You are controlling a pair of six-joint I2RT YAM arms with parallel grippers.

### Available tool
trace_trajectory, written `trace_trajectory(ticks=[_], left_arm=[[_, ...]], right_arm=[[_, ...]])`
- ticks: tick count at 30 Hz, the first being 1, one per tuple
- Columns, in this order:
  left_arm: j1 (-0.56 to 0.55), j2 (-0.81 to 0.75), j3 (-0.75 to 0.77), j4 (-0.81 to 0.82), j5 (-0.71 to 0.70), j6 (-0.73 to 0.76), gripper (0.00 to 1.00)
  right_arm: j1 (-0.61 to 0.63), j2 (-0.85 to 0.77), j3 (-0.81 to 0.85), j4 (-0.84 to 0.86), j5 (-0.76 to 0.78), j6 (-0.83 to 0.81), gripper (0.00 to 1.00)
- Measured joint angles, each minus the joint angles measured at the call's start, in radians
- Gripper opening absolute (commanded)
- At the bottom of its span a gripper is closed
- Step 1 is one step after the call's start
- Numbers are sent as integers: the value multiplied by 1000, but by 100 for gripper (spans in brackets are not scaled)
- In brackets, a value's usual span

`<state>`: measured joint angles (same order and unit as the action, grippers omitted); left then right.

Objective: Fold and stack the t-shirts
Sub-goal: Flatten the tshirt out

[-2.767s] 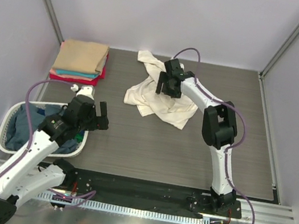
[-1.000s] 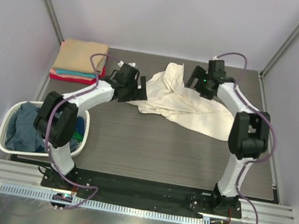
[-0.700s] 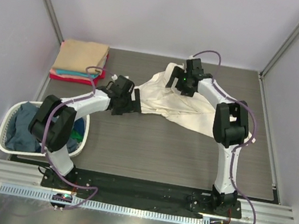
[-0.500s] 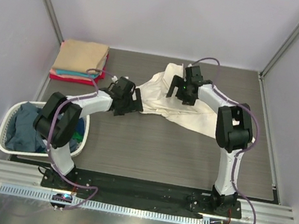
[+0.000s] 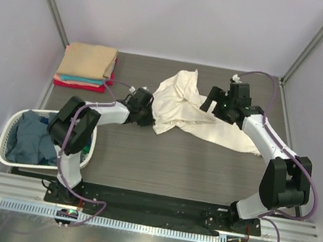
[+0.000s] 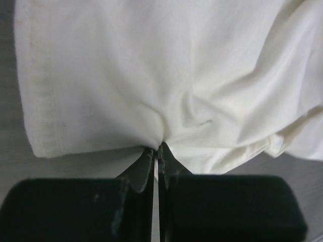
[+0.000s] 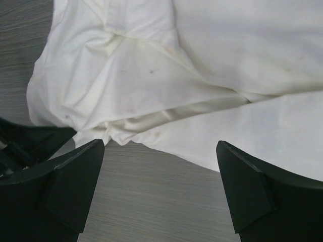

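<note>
A large cream-white t-shirt [image 5: 191,110] lies crumpled across the middle of the table. My left gripper [image 5: 148,116] is at its left edge. In the left wrist view its jaws [image 6: 157,149] are shut on a pinch of the shirt's [image 6: 151,65] hem. My right gripper [image 5: 210,106] hovers over the shirt's middle, open wide, with only cloth [image 7: 202,50] and bare table between its fingers [image 7: 75,176]. A folded stack sits at the back left: a tan shirt [image 5: 88,60] on top, a teal one [image 5: 81,79] under it, and a red one [image 5: 75,85] at the bottom.
A white slatted laundry basket [image 5: 6,156] stands at the front left and holds a dusty-blue shirt [image 5: 30,135] and a bit of green cloth [image 5: 86,144]. The left arm's black wrist [image 7: 20,143] shows at the lower left of the right wrist view.
My left gripper has closed on the cream-white shirt's left edge. The right gripper has moved right, off the shirt's top, still open. The shirt has spread out toward the right.
</note>
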<state>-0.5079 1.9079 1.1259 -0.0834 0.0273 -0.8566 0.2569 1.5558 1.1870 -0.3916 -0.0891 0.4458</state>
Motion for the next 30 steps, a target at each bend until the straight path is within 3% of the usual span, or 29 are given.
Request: trace_trajectory(ticks=[5,12,13,15,16,17,19,23,25,27,28,30], left_arm=[[-80,-206,-214,-33,-23,-10,0],[-179,-624,-431,-147,-105,-56,2],[-179,-663,-447,-157,-119,-59,17],[-177,-696,-459,-179,-143,-58,33],[-177,-698,-459,-187,-152,-58,63],[-177,-696,-459,-193,-162,-50,74],[-177,-686,-459,-203,-175,-55,87],[-177,-600,-416,-226,-201,-49,90],[-177,-543,-389,-223,-208,-49,71],[-177,-490,-375,-219,-214,-50,41],[-177,-463,-373,-215,-217,-49,5],[-177,-423,-371,-209,-214,-37,0]], right_arm=[[-47,-60,-96,-8,0,6,100],[-76,-264,-183,-24,-1,21,100],[-76,-291,-192,-24,-4,24,100],[-76,-325,-210,-24,-12,28,100],[-76,-338,-220,-27,-17,28,100],[-76,-347,-227,-35,-22,28,99],[-76,-360,-240,-47,-27,28,100],[-76,-385,-263,-76,-29,24,100],[-76,-397,-266,-93,-26,20,100],[-76,-407,-266,-105,-10,16,100],[-76,-412,-266,-110,1,15,100],[-82,-418,-266,-114,29,7,100]])
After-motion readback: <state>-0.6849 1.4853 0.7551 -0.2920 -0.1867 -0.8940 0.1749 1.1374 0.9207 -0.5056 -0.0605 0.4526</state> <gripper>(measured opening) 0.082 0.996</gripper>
